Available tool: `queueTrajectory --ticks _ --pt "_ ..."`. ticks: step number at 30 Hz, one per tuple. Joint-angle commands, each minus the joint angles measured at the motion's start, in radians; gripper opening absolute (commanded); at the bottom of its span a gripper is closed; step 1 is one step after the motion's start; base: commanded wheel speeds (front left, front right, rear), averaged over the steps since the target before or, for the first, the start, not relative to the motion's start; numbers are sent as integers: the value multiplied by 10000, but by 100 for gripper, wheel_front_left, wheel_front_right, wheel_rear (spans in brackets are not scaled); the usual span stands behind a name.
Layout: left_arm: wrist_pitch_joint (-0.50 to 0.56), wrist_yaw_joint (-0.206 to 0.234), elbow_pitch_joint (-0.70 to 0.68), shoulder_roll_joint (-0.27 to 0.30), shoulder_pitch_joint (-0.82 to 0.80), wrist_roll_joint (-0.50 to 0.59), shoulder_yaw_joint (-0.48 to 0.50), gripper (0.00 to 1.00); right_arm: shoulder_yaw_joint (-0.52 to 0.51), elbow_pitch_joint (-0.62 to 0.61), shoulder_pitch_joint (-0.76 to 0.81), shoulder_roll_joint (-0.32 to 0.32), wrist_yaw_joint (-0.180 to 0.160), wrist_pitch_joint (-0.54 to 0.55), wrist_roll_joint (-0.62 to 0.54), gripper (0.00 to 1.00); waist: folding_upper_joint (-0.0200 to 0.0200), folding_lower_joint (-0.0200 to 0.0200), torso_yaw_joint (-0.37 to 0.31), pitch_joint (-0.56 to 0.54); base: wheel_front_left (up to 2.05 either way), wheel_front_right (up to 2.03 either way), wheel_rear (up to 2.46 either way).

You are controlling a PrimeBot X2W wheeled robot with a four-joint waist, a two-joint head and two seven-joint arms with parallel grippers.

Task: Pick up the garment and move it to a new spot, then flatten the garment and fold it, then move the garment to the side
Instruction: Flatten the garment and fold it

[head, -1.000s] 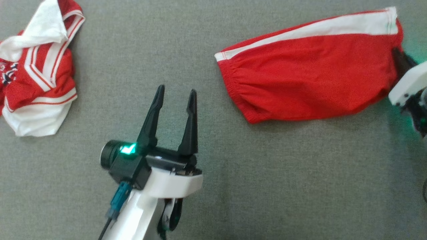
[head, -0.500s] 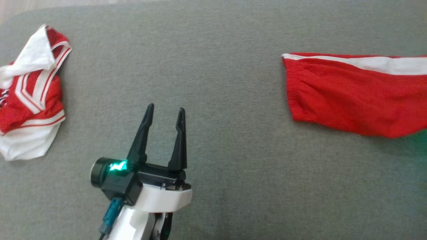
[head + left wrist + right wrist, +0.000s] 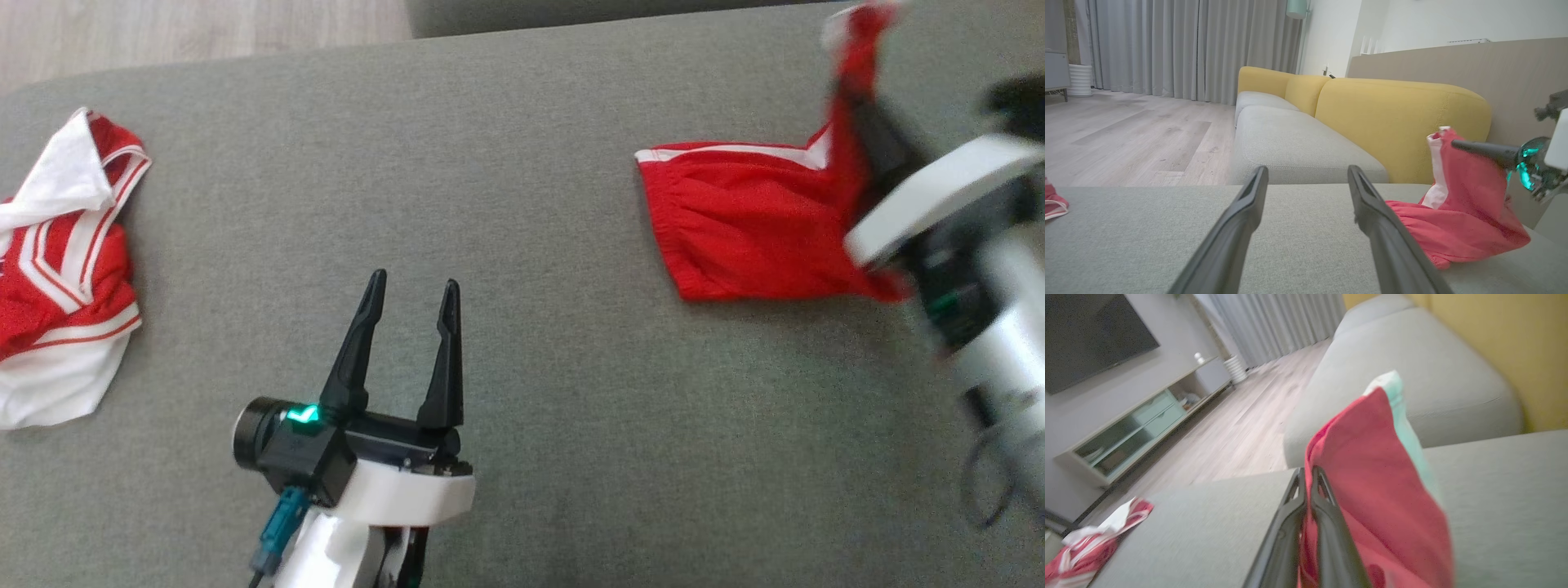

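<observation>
Red shorts with a white side stripe lie partly on the grey seat cushion. One end is lifted clear of it and pinched in the right gripper, which is blurred in the head view. From the right wrist its jaws are pressed together on the cloth, and a peak of red fabric with a pale edge stands up just beyond and to the right of the closed fingertips. The elastic waistband end rests flat on the cushion, below the clamped jaws and on their side nearest the other arm. The left gripper points up the cushion with its jaws apart and bare grey fabric between them. The shorts sit well apart from it, ahead and to the right of its right-hand finger. A crumpled red-and-white jersey lies far out to the left of those open jaws, near the cushion's edge
</observation>
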Motion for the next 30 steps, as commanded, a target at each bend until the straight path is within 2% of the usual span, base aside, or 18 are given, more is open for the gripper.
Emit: queueTrajectory --ticks 1,2,3,4,8,12,15,20,21,23,26,30 --pt "-39 34 -254 28 -87 -73 219 100 290 -359 370 268 67 91 -158 0 0 1 75 -45 0 0 0" --pt "-39 44 -248 28 -92 -125 198 100 441 -399 548 568 67 148 -212 8 0 1 120 -80 0 0 0" --pt "-39 53 -232 28 -89 -166 175 100 548 -327 721 850 67 152 -312 75 0 1 158 -127 0 0 0" --pt "-39 64 -209 28 -79 -204 149 100 602 -212 855 1081 67 -2 -514 100 0 1 207 -187 0 0 0" --pt "-39 128 -90 28 68 -372 122 100 266 -131 1440 1772 67 -1627 -978 100 0 1 400 -561 0 0 0" --pt "-39 267 -104 28 467 -429 379 100 -314 -312 2267 1576 67 -2738 -1901 100 0 1 405 -1118 0 0 0" --pt "-39 364 -124 28 938 -473 676 100 -1510 -1057 3300 1543 67 -2812 -3117 100 0 1 298 -1647 0 0 0" --pt "-40 458 -7 28 1748 -294 1081 100 -3786 -2823 5702 2163 67 -2818 -5179 100 0 1 159 -2328 0 0 0" --pt "-40 458 -7 28 1748 -294 1081 100 -3786 -2823 5702 2163 67 -2818 -5179 100 0 1 159 -2328 0 0 0" --pt "-40 461 96 28 2041 -210 1179 100 -4308 -3174 6499 2430 67 -2819 -5763 100 0 1 128 -2571 0 0 0" --pt "-40 490 328 28 2472 -124 1356 100 -4540 -3374 7395 2648 67 -2820 -6702 100 0 1 75 -2902 0 0 0" --pt "-40 598 658 28 2963 159 1606 100 -4369 -3331 8170 2868 67 -2820 -7461 100 0 1 -56 -3274 0 0 0"
